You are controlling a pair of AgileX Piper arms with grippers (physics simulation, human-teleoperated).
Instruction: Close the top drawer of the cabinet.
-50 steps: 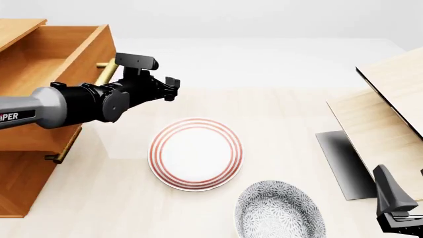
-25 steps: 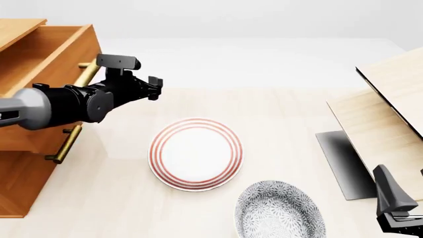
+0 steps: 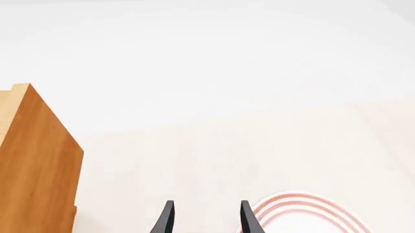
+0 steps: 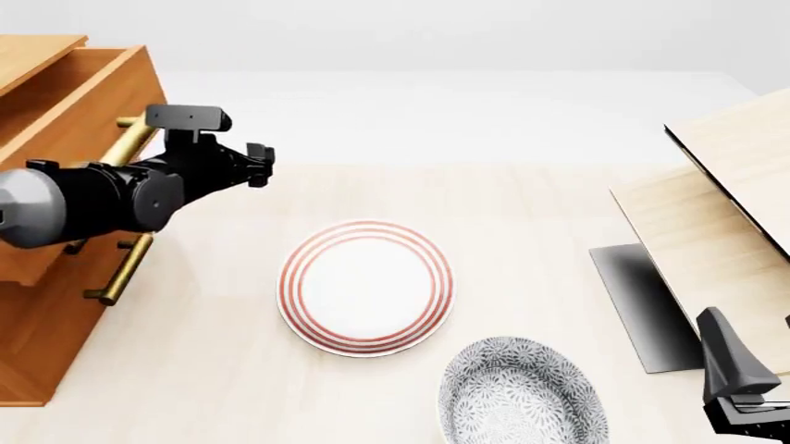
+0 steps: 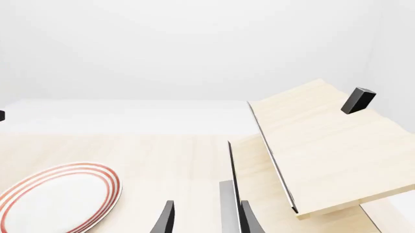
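The cabinet (image 4: 37, 351) stands at the table's left edge. Its top drawer (image 4: 133, 88) is partly pulled out, and its brass handle (image 4: 139, 137) runs along the front panel. The lower drawer's handle (image 4: 114, 273) sits below it. My left arm lies across the top drawer's front, touching the handle. My left gripper (image 4: 262, 153) is open and empty, pointing right over the table. In the left wrist view the gripper (image 3: 206, 218) shows a gap, with the drawer's corner (image 3: 39, 165) beside it. My right gripper (image 4: 746, 402) (image 5: 206, 218) is open and empty at the near right.
A red-ringed white plate (image 4: 365, 287) (image 5: 58, 199) lies mid-table. A grey patterned plate (image 4: 524, 393) lies nearer. Pale wood panels (image 4: 716, 203) (image 5: 324, 145) and a dark grey slab (image 4: 642, 305) stand at the right.
My left arm has moved left against the drawer front. The top drawer has slid left, further into the cabinet. The right arm has not moved.
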